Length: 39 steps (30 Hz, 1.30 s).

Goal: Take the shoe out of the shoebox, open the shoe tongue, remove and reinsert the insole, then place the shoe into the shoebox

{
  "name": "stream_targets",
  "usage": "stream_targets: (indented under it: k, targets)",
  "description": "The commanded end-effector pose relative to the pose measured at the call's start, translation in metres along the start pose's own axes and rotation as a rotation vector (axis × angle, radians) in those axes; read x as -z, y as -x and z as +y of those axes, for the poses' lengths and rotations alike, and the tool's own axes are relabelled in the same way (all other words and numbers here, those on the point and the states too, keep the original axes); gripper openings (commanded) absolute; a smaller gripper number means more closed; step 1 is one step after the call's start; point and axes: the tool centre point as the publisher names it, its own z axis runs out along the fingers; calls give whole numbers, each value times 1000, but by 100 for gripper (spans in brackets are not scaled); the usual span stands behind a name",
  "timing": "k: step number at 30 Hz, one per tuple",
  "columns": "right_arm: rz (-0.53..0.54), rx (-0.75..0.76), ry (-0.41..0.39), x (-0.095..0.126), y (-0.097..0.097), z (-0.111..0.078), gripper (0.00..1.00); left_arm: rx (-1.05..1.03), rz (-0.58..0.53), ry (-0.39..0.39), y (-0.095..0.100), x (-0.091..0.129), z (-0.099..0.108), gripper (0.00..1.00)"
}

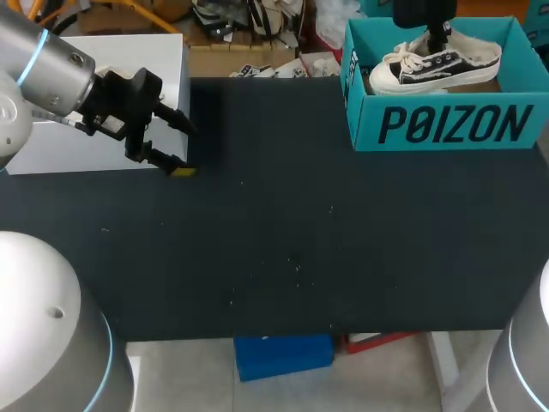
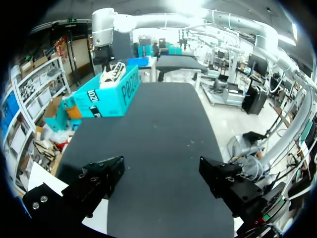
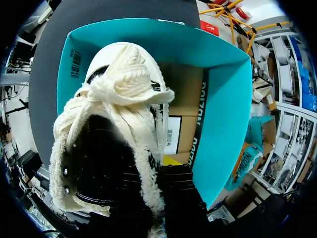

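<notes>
The teal shoebox (image 1: 455, 124) stands open at the table's back right. Inside it is a black-and-white sneaker (image 1: 433, 64) with cream laces and fleece lining, toe pointing left. My right gripper (image 1: 438, 39) comes down from above onto the shoe's middle. In the right wrist view the right gripper (image 3: 161, 176) is shut on the fleecy collar of the sneaker (image 3: 124, 99), with the shoebox wall (image 3: 223, 99) around it. My left gripper (image 1: 184, 148) hangs open and empty over the table's left side. Its wrist view shows the shoebox (image 2: 106, 94) and sneaker (image 2: 113, 73) far ahead.
A white box (image 1: 103, 86) stands at the back left, just behind the left gripper. The dark table top (image 1: 300, 223) stretches between the two arms.
</notes>
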Motion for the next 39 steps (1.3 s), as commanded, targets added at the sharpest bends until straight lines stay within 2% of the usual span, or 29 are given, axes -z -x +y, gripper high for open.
stream_targets:
  k: [1, 9, 23, 36, 37, 38, 39]
  targets:
    - [12, -6, 8, -14, 8, -3, 0, 1, 0, 5, -1, 0, 0, 100]
    - [27, -42, 25, -36, 2, -5, 0, 1, 0, 5, -1, 0, 0, 100]
    - [43, -63, 65, -74, -10, 5, 0, 1, 0, 5, -1, 0, 0, 100]
    - [59, -61, 70, -92, -15, 1, 0, 1, 0, 5, -1, 0, 0, 100]
    - [61, -61, 73, -92, -15, 1, 20, 1, 0, 5, -1, 0, 0, 100]
    - [61, -61, 75, -92, -15, 1, 62, 1, 0, 5, -1, 0, 0, 100]
    - [61, -61, 76, -92, -15, 2, 100, 1, 0, 5, -1, 0, 0, 100]
